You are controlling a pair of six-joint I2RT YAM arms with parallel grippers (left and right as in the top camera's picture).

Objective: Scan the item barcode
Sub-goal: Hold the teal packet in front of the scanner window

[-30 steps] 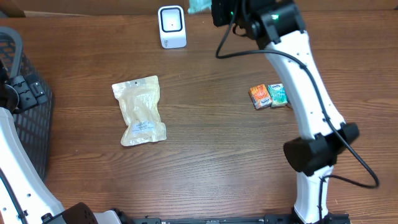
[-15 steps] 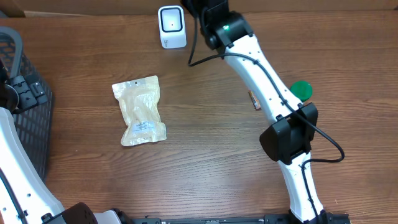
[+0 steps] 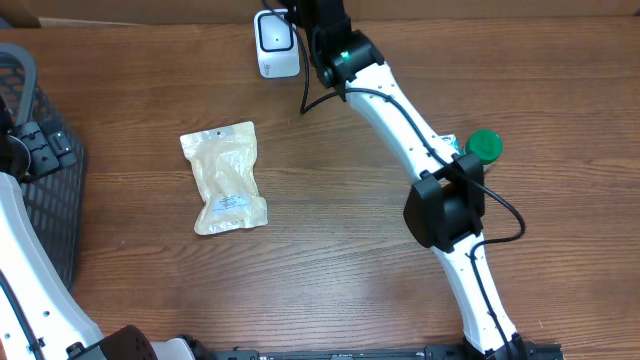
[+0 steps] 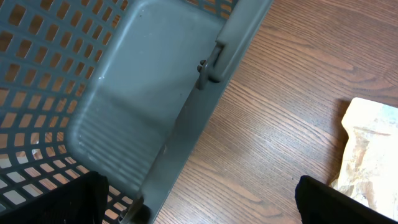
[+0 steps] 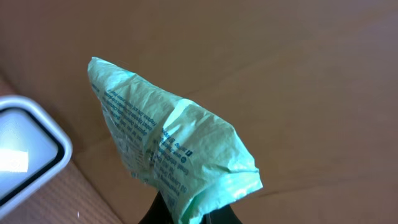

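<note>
My right gripper [image 5: 186, 215] is shut on a crumpled light-green packet [image 5: 168, 146] with blue print, held up in front of a brown cardboard wall. The white scanner [image 5: 25, 155] shows at the left edge of the right wrist view, close beside the packet. Seen from overhead, the right gripper [image 3: 318, 14] sits at the table's far edge just right of the scanner [image 3: 275, 42]; the arm hides the packet there. My left gripper [image 4: 205, 213] is open, hovering over the rim of the grey basket [image 4: 124, 93] with nothing between its fingers.
A beige vacuum pouch [image 3: 226, 177] lies on the wood table left of centre, also at the right edge of the left wrist view [image 4: 373, 149]. A green round object [image 3: 485, 146] sits at the right beside the right arm. The basket [image 3: 30, 190] fills the left edge.
The right arm has swung left along the back of the table, bringing its gripper and the green packet next to the scanner. The left arm has stayed still.
</note>
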